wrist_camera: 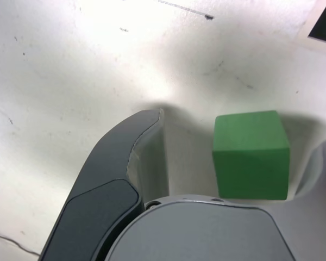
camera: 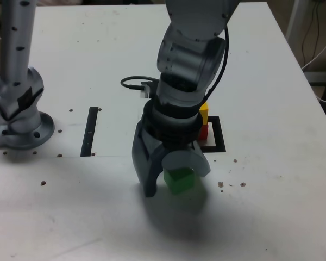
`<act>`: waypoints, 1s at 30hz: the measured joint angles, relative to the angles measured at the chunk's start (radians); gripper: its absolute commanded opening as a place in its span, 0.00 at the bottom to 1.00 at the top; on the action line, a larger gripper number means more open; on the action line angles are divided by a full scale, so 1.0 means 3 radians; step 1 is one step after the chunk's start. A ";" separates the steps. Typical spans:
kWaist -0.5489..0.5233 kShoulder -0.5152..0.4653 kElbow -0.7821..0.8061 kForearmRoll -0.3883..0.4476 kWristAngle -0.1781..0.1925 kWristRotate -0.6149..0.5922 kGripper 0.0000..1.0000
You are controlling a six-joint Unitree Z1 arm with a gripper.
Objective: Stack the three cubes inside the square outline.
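Note:
A green cube (camera: 179, 180) (wrist_camera: 251, 155) rests on the white table in front of the square outline (camera: 220, 142). My gripper (camera: 174, 182) (wrist_camera: 239, 136) is lowered over it, open, one finger on each side. In the wrist view a clear gap separates the dark finger (wrist_camera: 114, 163) from the cube, while the pale finger stands close to its other side. Behind the arm, a yellow cube (camera: 204, 114) sits on a red cube (camera: 203, 132) inside the outline; the arm hides most of both.
A thin black strip (camera: 90, 130) lies on the table towards the exterior view's left. A silver post on a round base (camera: 19, 109) stands at the far left. A black cable (camera: 133, 82) loops behind the arm.

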 measured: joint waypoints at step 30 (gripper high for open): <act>0.0198 -0.0217 0.0291 -0.0466 -0.0039 0.0217 0.17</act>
